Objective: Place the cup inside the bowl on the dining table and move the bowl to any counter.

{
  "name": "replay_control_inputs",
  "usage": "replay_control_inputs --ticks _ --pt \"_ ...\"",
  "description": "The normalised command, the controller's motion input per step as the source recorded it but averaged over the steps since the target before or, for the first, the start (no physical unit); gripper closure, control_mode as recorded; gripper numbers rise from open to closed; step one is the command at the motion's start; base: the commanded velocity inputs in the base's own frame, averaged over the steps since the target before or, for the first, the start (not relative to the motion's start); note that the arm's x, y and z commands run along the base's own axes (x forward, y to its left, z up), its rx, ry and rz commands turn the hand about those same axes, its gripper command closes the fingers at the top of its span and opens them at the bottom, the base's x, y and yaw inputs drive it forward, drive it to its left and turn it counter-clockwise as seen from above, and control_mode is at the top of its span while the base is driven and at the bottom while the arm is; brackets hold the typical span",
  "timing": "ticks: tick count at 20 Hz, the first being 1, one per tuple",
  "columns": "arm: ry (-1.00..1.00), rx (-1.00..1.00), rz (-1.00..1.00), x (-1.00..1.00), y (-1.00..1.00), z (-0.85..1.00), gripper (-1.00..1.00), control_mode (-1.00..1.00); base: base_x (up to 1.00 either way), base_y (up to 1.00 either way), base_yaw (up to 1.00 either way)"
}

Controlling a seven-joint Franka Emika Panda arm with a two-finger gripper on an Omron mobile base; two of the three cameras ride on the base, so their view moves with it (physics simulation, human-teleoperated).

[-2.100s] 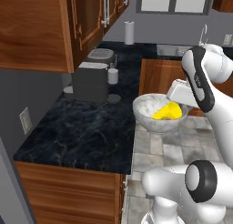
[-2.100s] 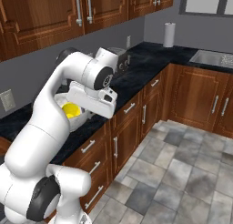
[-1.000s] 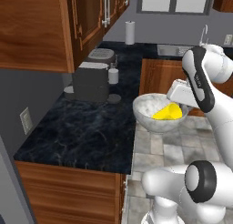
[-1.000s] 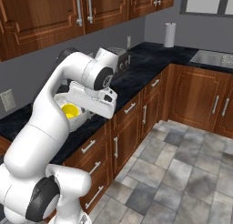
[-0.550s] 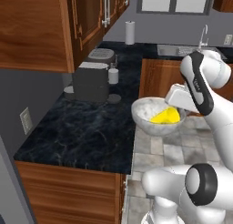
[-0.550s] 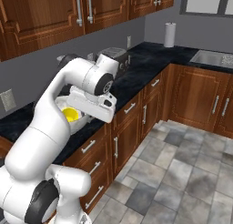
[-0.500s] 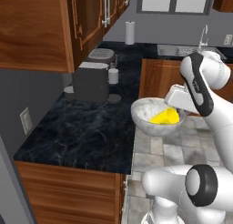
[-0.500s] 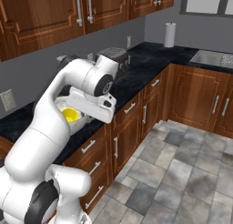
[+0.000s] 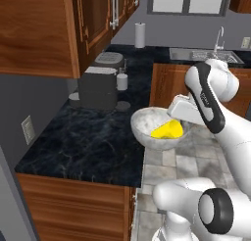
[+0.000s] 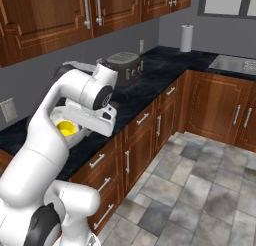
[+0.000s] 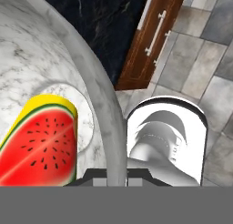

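The bowl (image 9: 159, 128) hangs in the air at the front edge of the black marble worktop (image 9: 83, 142), part of it overhanging the edge above the tiled floor (image 9: 196, 161), and the cup (image 9: 168, 130) lies on its side inside it, its watermelon mark facing up in the hand view. The end effector (image 9: 182, 118) is at the bowl's rim on the floor side, and in the hand view that rim (image 11: 102, 109) runs straight down between where the fingertips would be, so it looks closed on the rim, one finger inside and one outside; the tips themselves are hidden, so the grip is a judgement. The bowl looks like stiff, heavy stoneware with a smooth, thick wall, so a pinch at one point of the rim will let it tip and swing about the fingers, and the glossy surface may slip. The cup is light and loose; it will roll toward whichever side drops. The bowl's base is not resting on the worktop but hanging in the air. For a safe set-down it should go further in from the edge, towards the grey toaster (image 9: 98, 88), and stay level.
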Motion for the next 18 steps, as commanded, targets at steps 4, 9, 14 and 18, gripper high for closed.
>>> replay_control_inputs --ticks 4,9,14,18 --pt "0.00 0.00 0.04 0.02 0.53 0.00 1.00 -1.00 0.00 0.00 0.00" --pt "0.00 0.00 0.05 0.07 0.41 -0.02 1.00 -1.00 0.00 0.00 0.00" --pt "0.00 0.00 0.03 0.15 0.33 -0.05 1.00 -1.00 0.00 0.00 0.00" --pt "0.00 0.00 0.03 0.19 0.26 -0.29 1.00 -1.00 0.00 0.00 0.00"
